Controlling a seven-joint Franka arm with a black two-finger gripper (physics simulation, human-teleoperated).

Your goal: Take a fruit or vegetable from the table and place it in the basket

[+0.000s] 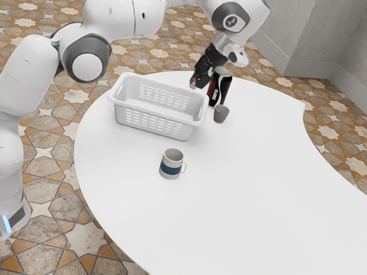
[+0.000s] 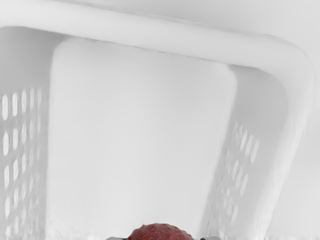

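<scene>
tool (image 1: pixel 195 83) pinching red fruit (image 2: pixel 160 233) by the basket (image 1: pixel 155 112) end nearest the can (image 1: pixel 226 90). risk: released short of the opening, fruit could clip the rim, roll onto bench (image 1: pixel 246 189).

From where I stand, the exterior view looks from beside the arm (image 1: pixel 123 20), raised and set well back, facing obliquely down across the surface (image 1: pixel 241 189). It takes in the whole basket (image 1: pixel 186 131), with the mug (image 1: pixel 171 166) on the camera's side of it and tiled floor (image 1: pixel 34 183) beyond. The wrist view rides with the tool (image 1: pixel 196 82), close over the basket, and peers down inside. Both views share the basket's rim, slotted walls and inside; the wrist view takes them from much nearer.
</scene>
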